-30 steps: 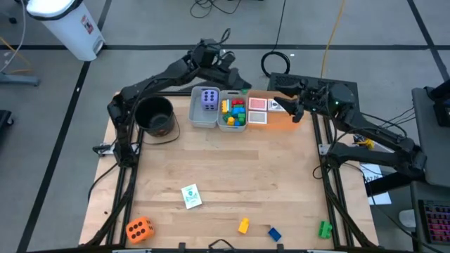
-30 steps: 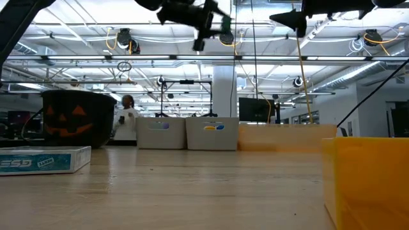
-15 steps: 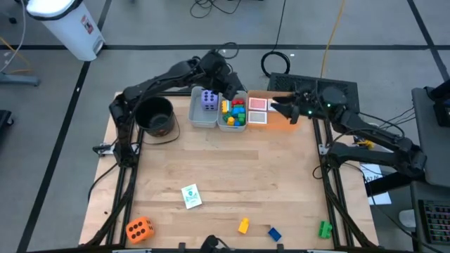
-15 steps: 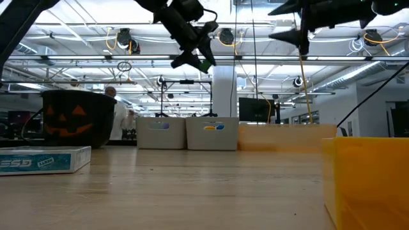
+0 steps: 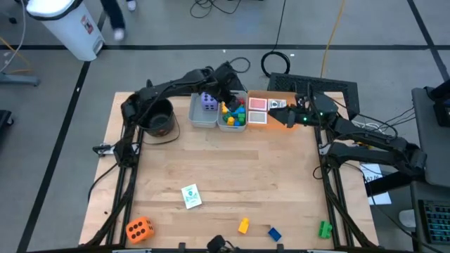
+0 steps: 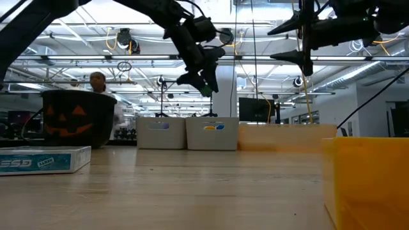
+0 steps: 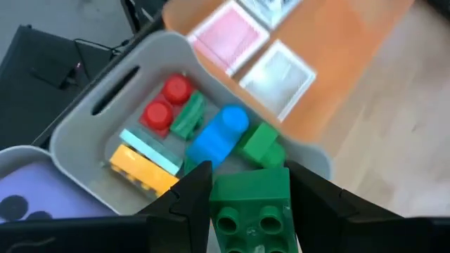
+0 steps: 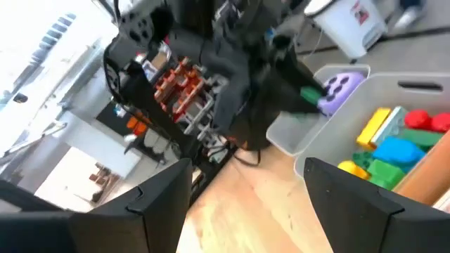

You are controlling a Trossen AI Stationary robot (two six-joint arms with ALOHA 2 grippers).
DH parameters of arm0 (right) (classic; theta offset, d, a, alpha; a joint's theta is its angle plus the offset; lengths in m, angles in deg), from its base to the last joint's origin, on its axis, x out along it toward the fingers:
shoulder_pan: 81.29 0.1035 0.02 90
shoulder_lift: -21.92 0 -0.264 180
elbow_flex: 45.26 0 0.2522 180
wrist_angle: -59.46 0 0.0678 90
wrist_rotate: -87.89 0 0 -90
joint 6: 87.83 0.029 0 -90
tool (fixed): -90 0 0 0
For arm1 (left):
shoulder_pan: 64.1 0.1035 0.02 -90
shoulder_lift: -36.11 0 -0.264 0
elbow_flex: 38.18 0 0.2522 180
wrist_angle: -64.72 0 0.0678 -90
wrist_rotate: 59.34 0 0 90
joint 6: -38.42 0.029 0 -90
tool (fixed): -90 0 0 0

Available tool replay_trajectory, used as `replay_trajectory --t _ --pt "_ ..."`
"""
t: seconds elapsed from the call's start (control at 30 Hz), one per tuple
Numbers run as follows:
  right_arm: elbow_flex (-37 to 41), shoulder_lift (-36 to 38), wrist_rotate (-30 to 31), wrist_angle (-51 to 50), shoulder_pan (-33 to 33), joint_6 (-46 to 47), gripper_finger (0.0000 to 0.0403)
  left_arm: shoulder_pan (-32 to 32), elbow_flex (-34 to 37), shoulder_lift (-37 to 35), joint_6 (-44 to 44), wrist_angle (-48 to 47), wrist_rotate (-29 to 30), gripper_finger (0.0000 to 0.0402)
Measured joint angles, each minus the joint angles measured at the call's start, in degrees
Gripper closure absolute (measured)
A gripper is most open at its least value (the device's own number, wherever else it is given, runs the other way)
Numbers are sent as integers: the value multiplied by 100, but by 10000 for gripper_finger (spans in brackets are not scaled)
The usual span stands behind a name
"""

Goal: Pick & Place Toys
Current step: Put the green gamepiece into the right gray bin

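**A:** Where does the brick sit against the drop spot?

**B:** The left gripper [image 7: 242,211] is clamped on a green brick [image 7: 251,206], and the brick bin [image 5: 233,112] at the table's far edge lies directly under it. In the left wrist view the bin's open mouth fills the space just past the fingertips, so the judgement is a straight release downward. The brick's long axis runs across the two fingers.

**A:** And the other arm?

**B:** The right gripper [image 5: 287,112] hangs above the orange tray [image 5: 280,122], just right of that bin, fingers apart and holding nothing. The left arm is the nearer one to the bin (and the only one carrying anything).

**A:** Count for me.

**B:** Two grey bins side by side at the far edge: the left bin [image 5: 202,110] holds one purple die [image 5: 209,101]; the brick bin holds a heap of red, yellow, blue and green bricks (the wrist view shows about six, overlapped, so I would not swear to it). Three picture cards [image 5: 258,109] show on the tray; any more are under the right gripper. Along the near edge: one orange die [image 5: 139,228] toward the near-left corner, one card [image 5: 190,196] a bit inward, then one yellow brick [image 5: 243,225], one blue brick [image 5: 274,233] and one green brick [image 5: 325,228] toward the near-right corner.

**A:** Anything else up there?

**B:** One black pumpkin bucket [image 5: 155,116] at the far-left corner.
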Motion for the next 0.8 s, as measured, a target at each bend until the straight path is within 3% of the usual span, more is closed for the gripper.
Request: replay_trajectory --t 0.37,0.53,0.8 --pt "24 -12 291 9 195 -32 140 -314 0 400 957 -293 475 250" --pt "24 -44 291 -40 197 381 141 -351 0 469 1460 -304 634 250" --pt "26 -46 289 -74 199 376 144 -333 0 684 1692 -447 700 250"
